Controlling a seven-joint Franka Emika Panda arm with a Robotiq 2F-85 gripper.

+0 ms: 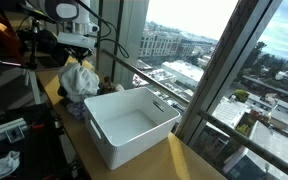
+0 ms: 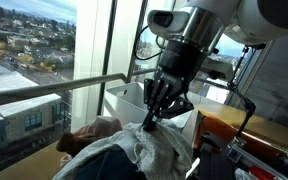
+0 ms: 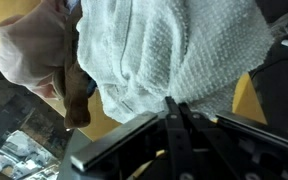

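At the far left of the desk lies a heap of cloth. In an exterior view a brown cloth is on the left side of the heap. A white towel lies just beside it and touches it. The hand comes down from above onto the towel. Its two fingers are pressed tight together, and they pinch a fold of the towel between their tips. The wrist view shows the same, with the brown cloth on the left and the towel to its right, and the finger tips meet at the towel. To the right of the heap, near it, stands a white bin, open on top. Farther right is a big window with city houses behind it.
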